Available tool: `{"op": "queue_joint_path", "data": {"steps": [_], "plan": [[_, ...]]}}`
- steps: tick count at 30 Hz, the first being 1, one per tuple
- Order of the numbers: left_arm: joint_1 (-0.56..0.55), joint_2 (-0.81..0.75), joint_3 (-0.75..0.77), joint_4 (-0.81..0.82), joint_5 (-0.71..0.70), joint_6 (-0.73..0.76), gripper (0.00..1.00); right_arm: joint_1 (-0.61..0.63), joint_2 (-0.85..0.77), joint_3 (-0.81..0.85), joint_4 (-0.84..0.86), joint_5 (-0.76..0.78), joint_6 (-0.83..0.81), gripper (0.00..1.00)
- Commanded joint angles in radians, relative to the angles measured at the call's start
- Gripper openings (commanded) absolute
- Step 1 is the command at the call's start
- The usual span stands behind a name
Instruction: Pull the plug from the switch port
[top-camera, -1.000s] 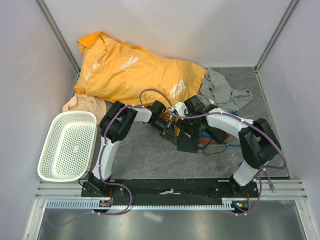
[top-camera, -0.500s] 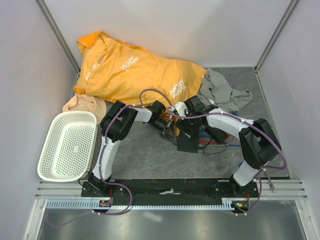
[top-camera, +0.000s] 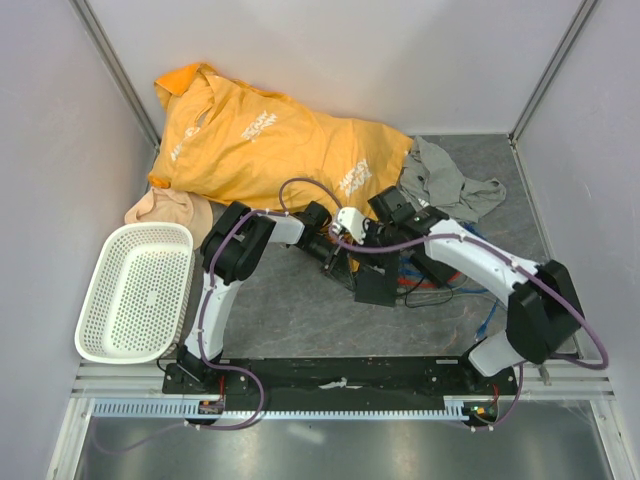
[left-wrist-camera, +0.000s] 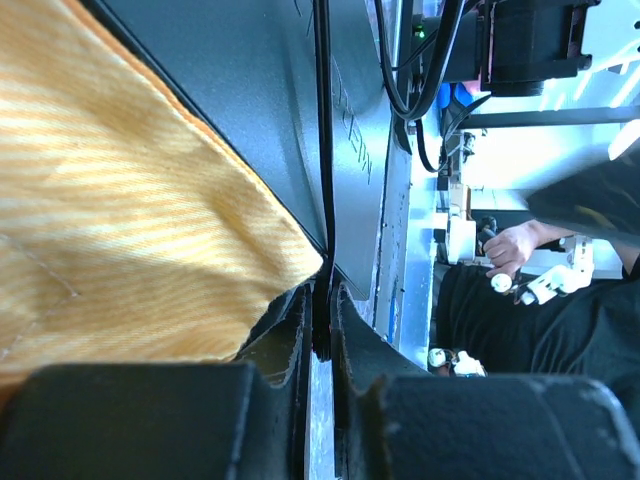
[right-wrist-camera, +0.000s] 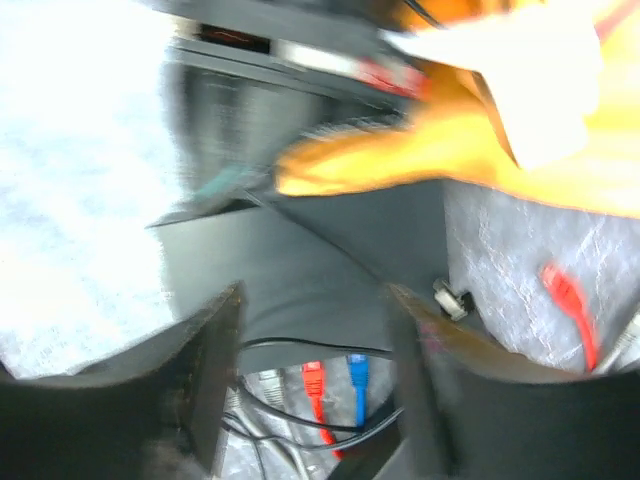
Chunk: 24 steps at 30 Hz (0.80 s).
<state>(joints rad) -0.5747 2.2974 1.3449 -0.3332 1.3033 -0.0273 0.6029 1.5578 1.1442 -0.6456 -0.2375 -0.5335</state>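
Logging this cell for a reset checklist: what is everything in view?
shirt: one, orange, far left of table
grey cloth: one, grey, far right
peach cloth: one, peach, between shirt and basket
basket: one, white, left edge
flat box: one, black, centre
loose cables: several, red, blue, black, right of the box
thin cable: one, black, between the left fingers
table: one, grey
person: one, dark clothes, background of left wrist view
left arm: one, black and white
right arm: one, black and white
left fingers: two, black, closed on the thin cable
right fingers: two, black, spread apart, facing the box
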Motion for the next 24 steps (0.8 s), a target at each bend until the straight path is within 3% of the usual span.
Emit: {"op": "queue_joint_path", "data": {"steps": [1, 2, 4, 24], "plan": [[-0.008, -0.010, 0.008, -0.059, -0.059, 0.044, 0.02, 0.092, -0.093, -0.078, -0.043, -0.117, -0.197, 0.53], [-0.008, -0.010, 0.007, -0.064, -0.065, 0.058, 0.01, 0.104, -0.084, -0.095, -0.043, -0.115, -0.204, 0.35], [-0.008, -0.015, -0.006, -0.067, -0.068, 0.066, 0.02, 0.124, -0.067, -0.101, -0.043, -0.117, -0.200, 0.24], [-0.007, -0.007, 0.008, -0.087, -0.108, 0.089, 0.02, 0.138, 0.039, -0.212, 0.046, 0.056, -0.258, 0.19]]}}
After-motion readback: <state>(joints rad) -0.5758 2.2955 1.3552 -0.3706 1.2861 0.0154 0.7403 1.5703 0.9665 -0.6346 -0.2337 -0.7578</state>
